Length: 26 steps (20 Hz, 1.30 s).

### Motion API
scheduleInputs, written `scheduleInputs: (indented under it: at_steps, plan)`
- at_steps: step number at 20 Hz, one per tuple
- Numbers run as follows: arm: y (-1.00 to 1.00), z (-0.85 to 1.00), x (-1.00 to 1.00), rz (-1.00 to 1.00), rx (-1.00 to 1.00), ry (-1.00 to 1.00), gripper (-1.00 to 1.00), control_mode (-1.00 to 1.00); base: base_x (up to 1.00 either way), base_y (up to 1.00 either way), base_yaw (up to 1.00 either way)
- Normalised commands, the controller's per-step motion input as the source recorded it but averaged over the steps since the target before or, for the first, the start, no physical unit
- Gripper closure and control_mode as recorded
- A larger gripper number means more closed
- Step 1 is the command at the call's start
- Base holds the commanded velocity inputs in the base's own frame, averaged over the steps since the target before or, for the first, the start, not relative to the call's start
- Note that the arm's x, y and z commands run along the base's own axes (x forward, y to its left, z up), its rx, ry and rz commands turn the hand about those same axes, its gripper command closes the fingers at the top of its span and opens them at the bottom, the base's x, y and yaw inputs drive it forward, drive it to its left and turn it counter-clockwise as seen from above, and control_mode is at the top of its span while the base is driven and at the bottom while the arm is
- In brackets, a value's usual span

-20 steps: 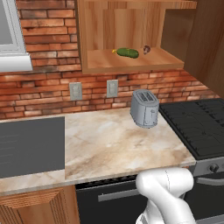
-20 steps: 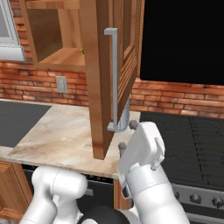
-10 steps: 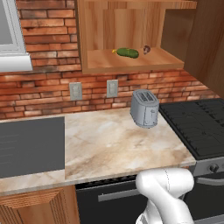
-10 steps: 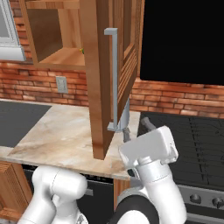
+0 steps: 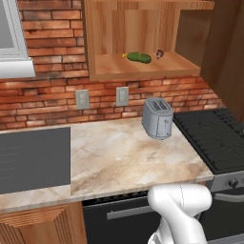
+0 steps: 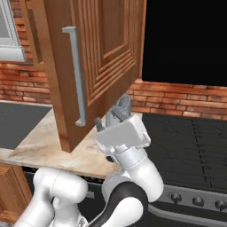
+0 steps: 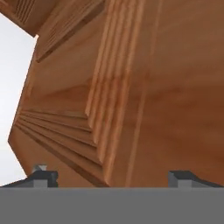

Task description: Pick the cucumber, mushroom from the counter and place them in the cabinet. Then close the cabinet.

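Brick-walled kitchen, both vegetables shelved, cabinet door left to shut.

Left base view: the marbled surface (image 5: 128,152) carries only a toaster (image 5: 157,117); the cucumber (image 5: 138,57) and the mushroom (image 5: 158,54) lie close together on the shelf of the cabinet (image 5: 143,71), so the placing looks done.
Right base view: the gripper (image 6: 120,111) sits just below the open door (image 6: 111,57), right of its silver handle (image 6: 76,75), probably lined up to push the panel closed.
Hand view: raised panelling of the door close ahead; the fingertips (image 7: 43,175) stand wide apart, released, holding nothing.
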Motion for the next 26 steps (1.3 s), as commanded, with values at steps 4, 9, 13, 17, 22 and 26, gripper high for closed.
scheduleInputs:
  at_steps: [4, 9, 13, 17, 22, 26]
  plan:
    - [1.00, 0.29, 0.00, 0.07, -0.14, 0.16, -1.00, -1.00, 0.00, 0.00, 0.00]
    - [0.83, 0.34, 0.03, -0.05, -0.06, 0.34, -1.00, -1.00, 0.00, 0.00, 0.00]
    - [0.53, 0.37, 0.25, -0.14, 0.00, 0.39, -1.00, -1.00, 0.00, 0.00, 0.00]
    - [0.51, 0.22, 0.45, -0.15, 0.00, 0.37, -1.00, -1.00, 0.00, 0.00, 0.00]
    - [0.47, 0.08, 0.74, -0.19, 0.00, 0.54, -1.00, -1.00, 0.00, 0.00, 0.00]
    - [0.31, 0.02, 0.90, -0.24, 0.00, 0.80, -1.00, -1.00, 0.00, 0.00, 0.00]
